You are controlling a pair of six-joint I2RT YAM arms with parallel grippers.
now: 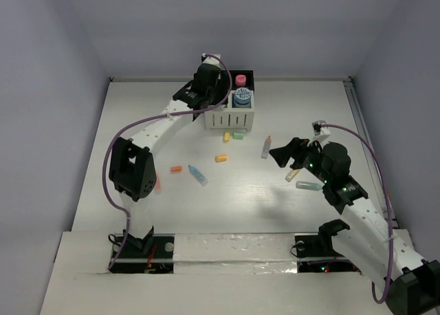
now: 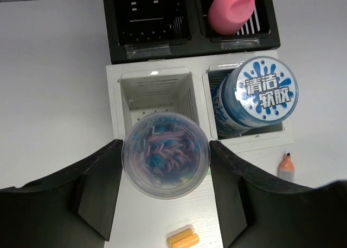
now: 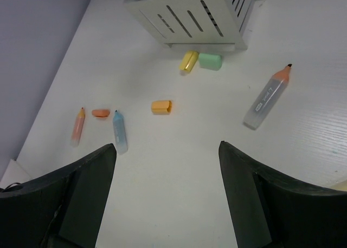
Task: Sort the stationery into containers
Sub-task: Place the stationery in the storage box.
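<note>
Stationery lies scattered on the white table (image 3: 303,150) near the four-compartment organiser (image 1: 230,112), which stands at the far middle. The left gripper (image 2: 165,150) hangs over the organiser's white left bin (image 2: 157,93), its fingers (image 2: 97,188) closed on a clear round tub (image 2: 165,157) of blue and pink bits. A blue-white lidded tub stands in the white right bin, and a pink item (image 2: 232,10) sits in the black bin beyond it. The right gripper (image 3: 166,148) hovers wide apart and holds nothing, above the table among the loose pieces. A yellow stub (image 3: 188,61) and a green stub (image 3: 210,61) lie touching just beside the organiser's near wall, with an orange stub (image 3: 161,106) nearer. A clear pen with an orange tip (image 3: 267,96) lies to the right; a blue pen (image 3: 120,131), an orange pen (image 3: 78,126) and a small orange cap (image 3: 100,113) lie to the left.
</note>
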